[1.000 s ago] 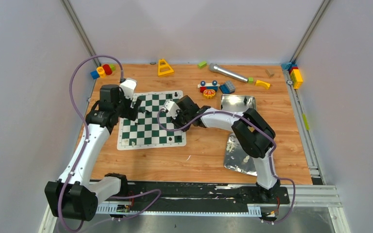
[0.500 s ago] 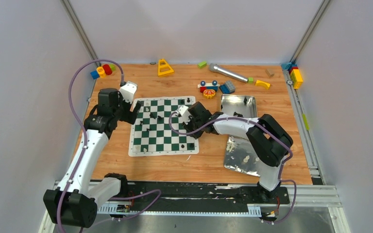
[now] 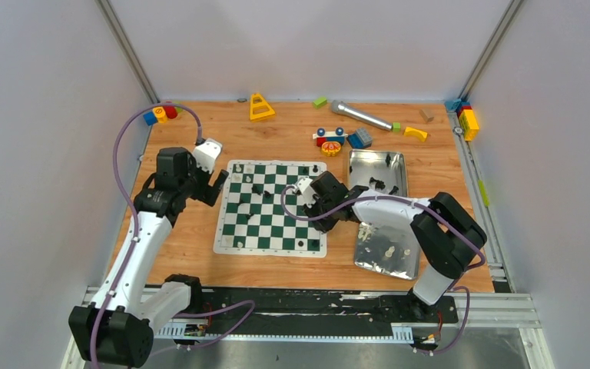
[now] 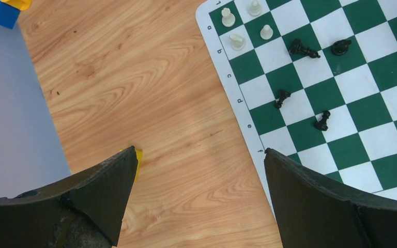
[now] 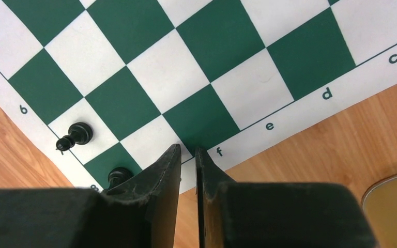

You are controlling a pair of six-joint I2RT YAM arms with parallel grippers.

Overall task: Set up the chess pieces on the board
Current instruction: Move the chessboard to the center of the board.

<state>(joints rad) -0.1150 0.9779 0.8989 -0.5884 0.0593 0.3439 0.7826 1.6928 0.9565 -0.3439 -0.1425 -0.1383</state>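
Overhead, the board point(image 3: 224, 244) is lying flat near the middle of the desk point(image 3: 192, 231). Only a handful of the chess pieces point(image 3: 257, 188) are sitting on it. A small cluster of white pieces point(image 3: 244, 169) is at its 11 o'clock corner, and loose black pieces point(image 3: 299, 244) are toward 12 and at the 5 o'clock corner. At the board's 3 o'clock two metal tins are holding more: the far tin point(image 3: 356, 157) black ones, the near tin point(image 3: 399, 270) white ones. The left pincer point(image 3: 217, 184) is hanging at the board's 9 o'clock edge, and the right pincer point(image 3: 324, 219) is resting at its 3 o'clock edge.

From the left wrist, the left pincer point(image 4: 199, 152) is standing wide open and carrying nothing, over bare wood just beside the lettered border. Four white pieces are standing upright on neighbouring corner squares. Of the four black ones farther in, at least one is lying on its side.

From the right wrist, the right pincer point(image 5: 187, 151) is drawn in to a thin slit, its tips sitting at the white border by the letter f. Whether it is pinching the mat I cannot tell. One black piece is standing near the 7.

Judging by this, the setup is barely beginning: no rank is forming, fallen pieces are needing righting, and most pieces are waiting in the tins.
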